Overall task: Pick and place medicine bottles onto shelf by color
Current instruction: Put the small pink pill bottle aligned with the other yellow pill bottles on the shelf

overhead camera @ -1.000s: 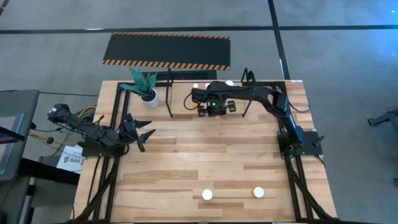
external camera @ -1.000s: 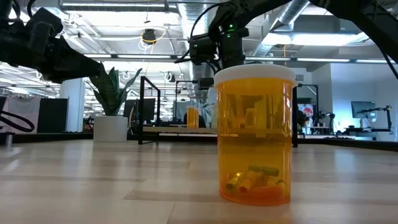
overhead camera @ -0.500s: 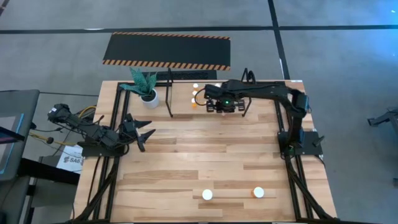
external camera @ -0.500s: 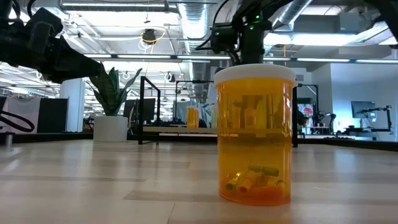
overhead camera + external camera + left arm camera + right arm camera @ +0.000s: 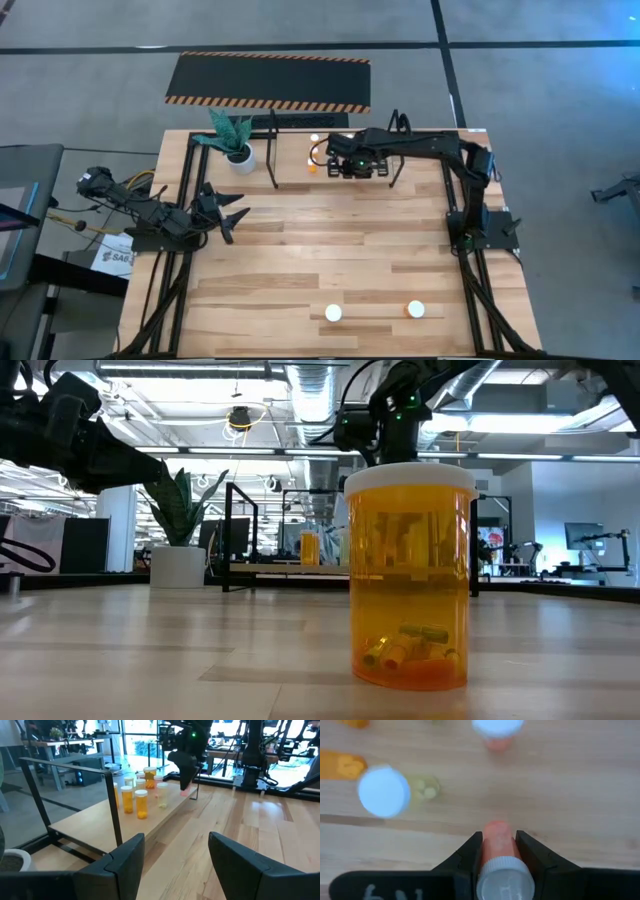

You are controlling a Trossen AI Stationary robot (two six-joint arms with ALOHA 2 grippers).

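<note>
Nearest the low camera, an orange bottle [image 5: 409, 575] stands upright on the table [image 5: 330, 250], capsules in its base. From above, two white-capped bottles [image 5: 333, 313] sit at the near edge, well apart from the work.

Left arm waits at the table's left side. Left claw [image 5: 232, 213] stands part open and empty, pointing toward the shelf [image 5: 107, 817].

Right arm reaches over the shelf at the far side of the table. Right claw [image 5: 498, 851] is clamped on a pink bottle [image 5: 496, 840], white cap toward the wrist, body pointing down at the wooden deck. The bottle hangs clear of the deck, not yet set.

On the deck: a group of orange bottles [image 5: 135, 797] at one end; nearer the claw, a pink bottle [image 5: 498, 731] and a white-capped bottle [image 5: 384, 791] with a pale yellow body.

Assessment: the step in hand appears to be placing the pink bottle beside its colour match. Recommended practice:
- Bring the held bottle just beside the pink one, apart from the yellow and orange.
- Lower straight down until the base sits flat before releasing.
- Keep the fingers clear of neighbouring caps; a knock could topple them.
- Watch the black frame's upright loop [image 5: 398, 125] near the wrist on withdrawal.
</note>
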